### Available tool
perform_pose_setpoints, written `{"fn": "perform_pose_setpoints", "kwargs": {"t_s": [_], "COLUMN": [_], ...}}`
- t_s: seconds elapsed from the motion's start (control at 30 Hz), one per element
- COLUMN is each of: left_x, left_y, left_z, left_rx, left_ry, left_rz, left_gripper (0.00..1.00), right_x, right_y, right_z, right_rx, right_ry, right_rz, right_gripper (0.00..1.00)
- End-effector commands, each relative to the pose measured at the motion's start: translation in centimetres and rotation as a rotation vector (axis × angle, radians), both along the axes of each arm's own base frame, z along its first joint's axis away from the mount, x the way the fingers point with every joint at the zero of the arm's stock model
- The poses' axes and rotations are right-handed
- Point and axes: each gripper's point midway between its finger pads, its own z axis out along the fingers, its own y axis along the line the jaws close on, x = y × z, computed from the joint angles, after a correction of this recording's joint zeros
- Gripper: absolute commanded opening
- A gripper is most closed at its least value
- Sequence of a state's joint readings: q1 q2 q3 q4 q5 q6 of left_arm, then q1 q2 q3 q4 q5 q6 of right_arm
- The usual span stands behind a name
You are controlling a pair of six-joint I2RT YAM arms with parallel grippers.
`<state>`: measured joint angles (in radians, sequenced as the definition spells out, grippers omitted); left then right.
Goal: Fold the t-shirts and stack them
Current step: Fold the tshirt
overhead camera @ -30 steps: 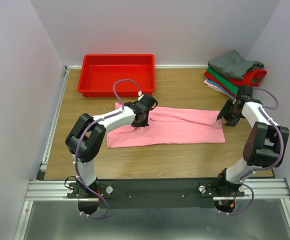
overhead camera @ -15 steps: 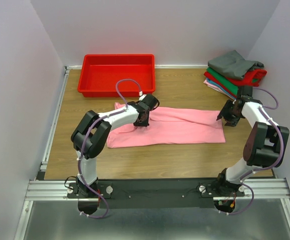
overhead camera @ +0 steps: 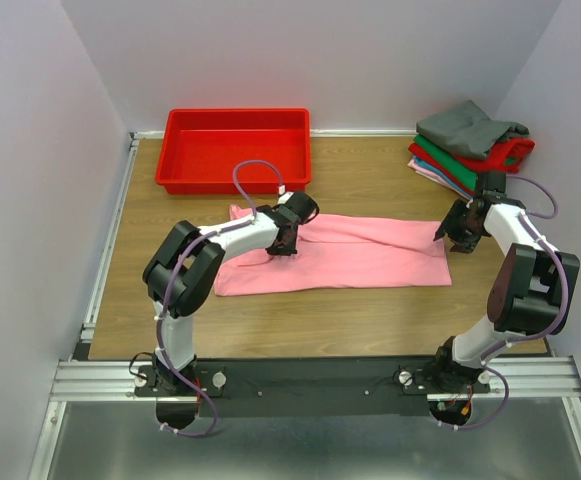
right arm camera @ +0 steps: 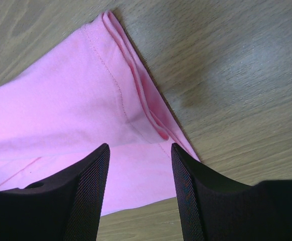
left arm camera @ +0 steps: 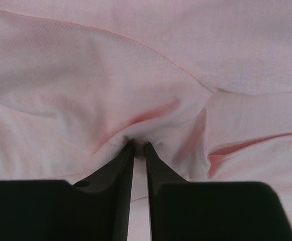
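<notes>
- The pink t-shirt (overhead camera: pixel 360 255) lies flat, spread long across the middle of the table (overhead camera: pixel 370 320).
- The left gripper (left arm camera: pixel 138 145) is narrow, with its tips at a small pucker of the cloth; I cannot tell if it grips.
- The right gripper (right arm camera: pixel 139 150) stands wide over the shirt's right corner.
- The folded t-shirts (overhead camera: pixel 470 145) are piled at the far right.

Whether left hand (left arm camera: pixel 139 146) pinches pink t-shirt (left arm camera: pixel 135 75) — bunched cloth hides it.
</notes>
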<state>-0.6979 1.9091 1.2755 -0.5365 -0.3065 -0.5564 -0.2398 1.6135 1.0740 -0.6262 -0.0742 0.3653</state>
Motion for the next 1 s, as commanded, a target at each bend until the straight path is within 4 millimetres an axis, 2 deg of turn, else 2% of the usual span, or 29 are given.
{"fn": "perform_pose_setpoints", "kwargs": {"t_s": [0.0,0.17,0.27,0.5,0.97], "left_x": [-0.6,-0.5,-0.5,-1.0,-3.6], "left_y": [0.6,0.3,-0.2,-0.7,-1.5], "left_z": [-1.6,-0.8,-0.2,2.9,4.9], "left_rx": [0.060,0.047,0.030,0.005,-0.083], "left_ry": [0.017,0.002,0.007,0.026,0.085], "left_rz": [-0.018,-0.026,-0.042,-0.074,-0.131], "left_gripper": [0.16,0.00,0.00,0.00,0.00], "right_x": [-0.5,-0.6,-0.5,-0.6,-1.1], "right_y": [-0.3,-0.2,-0.2,-0.3,-0.3], "right_z": [0.4,0.4,0.4,0.5,-0.8], "right_rx": [-0.015,-0.013,-0.014,-0.019,-0.013], "right_ry": [-0.001,0.001,-0.002,0.000,0.037], "right_rz": [-0.003,-0.003,-0.001,-0.002,0.004], "right_gripper": [0.59,0.59,0.59,0.59,0.58]}}
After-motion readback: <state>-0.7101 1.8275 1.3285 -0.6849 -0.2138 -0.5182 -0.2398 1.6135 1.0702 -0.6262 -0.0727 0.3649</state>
